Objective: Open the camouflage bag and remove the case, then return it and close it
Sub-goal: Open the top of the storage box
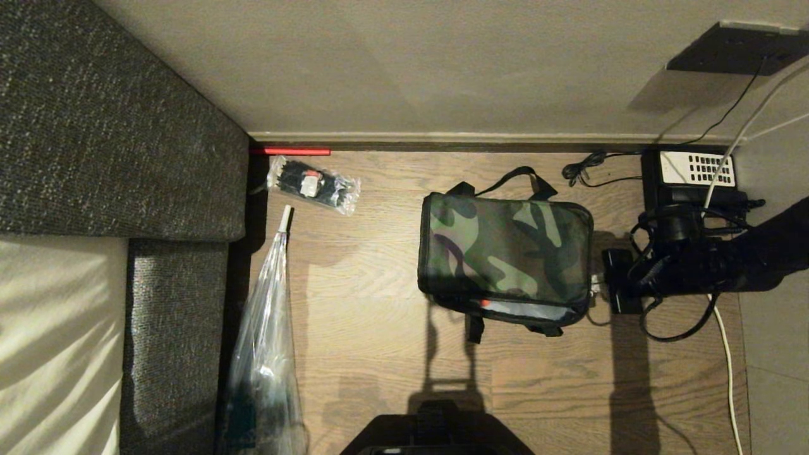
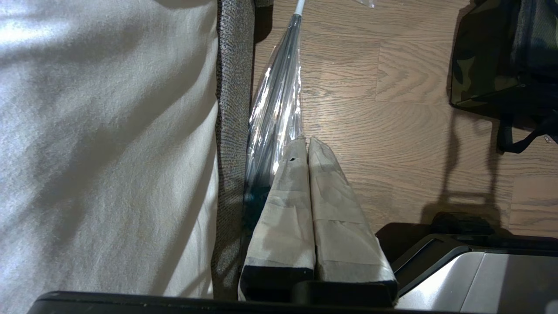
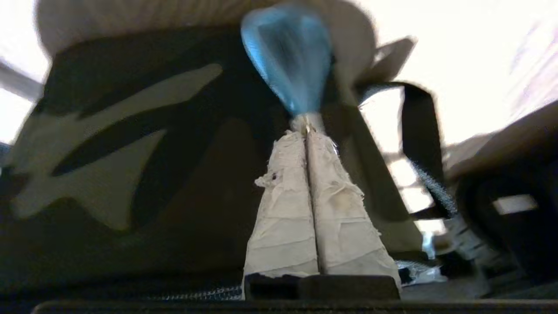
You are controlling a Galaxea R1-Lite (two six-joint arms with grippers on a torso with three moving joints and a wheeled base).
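Camouflage bag (image 1: 505, 253) flat on the wooden floor (image 1: 379, 354), lid mostly down, long side running left to right. Right gripper (image 3: 307, 126) touching its right end, fingers pinched tight on a blue teardrop zip pull. Left gripper (image 2: 307, 144) far off, shut, holding nothing.

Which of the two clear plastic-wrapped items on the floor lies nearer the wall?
The small packet holding black parts, just below the red stick. The long tapering wrapped item lies farther out, alongside the sofa.
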